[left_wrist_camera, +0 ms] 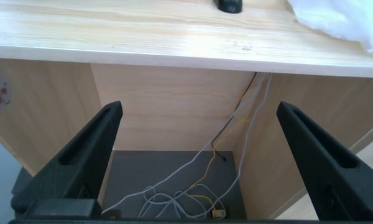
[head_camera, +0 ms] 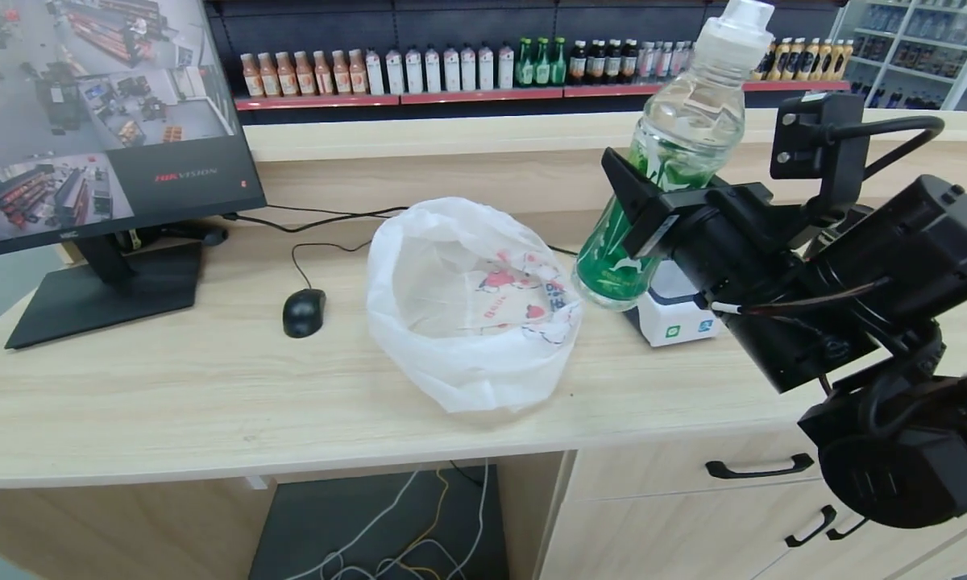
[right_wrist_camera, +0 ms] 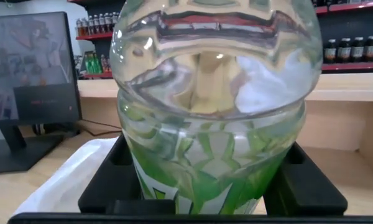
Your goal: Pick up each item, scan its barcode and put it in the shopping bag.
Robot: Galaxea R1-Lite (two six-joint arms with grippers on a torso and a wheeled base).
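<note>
My right gripper [head_camera: 643,211] is shut on a clear plastic bottle with a green label [head_camera: 670,157], held tilted above the counter, just right of the white shopping bag [head_camera: 471,302]. The bottle's base hangs near the bag's right rim, in front of a small white scanner box [head_camera: 677,316]. The bottle [right_wrist_camera: 214,124] sits between the black fingers [right_wrist_camera: 109,180] in the right wrist view. The bag lies open on the wooden counter [head_camera: 209,387] with nothing inside. My left gripper [left_wrist_camera: 199,155] is open below the counter's front edge [left_wrist_camera: 143,53], facing the cable space.
A monitor [head_camera: 89,121] on its stand is at the far left, and a black mouse [head_camera: 304,312] lies left of the bag. Drawers with black handles [head_camera: 759,467] are under the counter at right. Loose cables [left_wrist_camera: 193,186] hang below. Shelves of bottles [head_camera: 467,68] line the back.
</note>
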